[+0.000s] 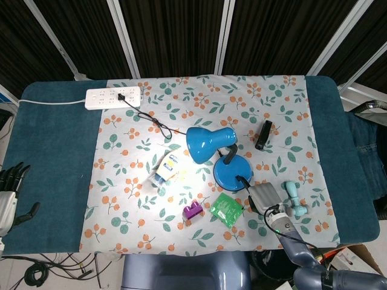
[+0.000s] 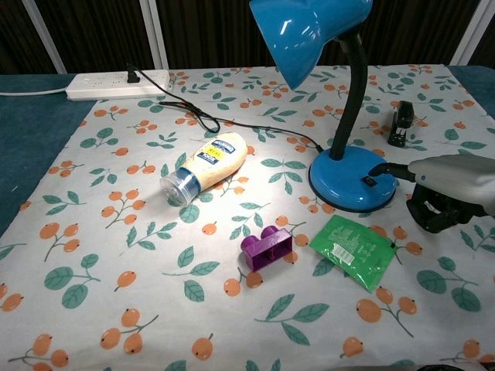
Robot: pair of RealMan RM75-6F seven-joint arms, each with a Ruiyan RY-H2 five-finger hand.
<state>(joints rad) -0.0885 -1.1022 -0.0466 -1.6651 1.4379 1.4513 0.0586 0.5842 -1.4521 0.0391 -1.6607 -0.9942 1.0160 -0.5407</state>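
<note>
Our right hand point(image 2: 452, 189) touches the lamp point(image 2: 352, 182) base, grip unclear; a green packet point(image 2: 352, 249) and purple block point(image 2: 267, 249) lie near. Left hand point(image 1: 9, 193) hangs off-table, fingers loosely spread.

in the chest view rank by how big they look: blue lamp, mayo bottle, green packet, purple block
1. blue lamp
2. mayo bottle and green packet: look alike, not ranked
3. purple block

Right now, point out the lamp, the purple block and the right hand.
lamp point(image 2: 352, 182), chest view, on its round base.
purple block point(image 2: 267, 249), chest view, on its front face.
right hand point(image 1: 264, 197), head view, on its grey back.
</note>
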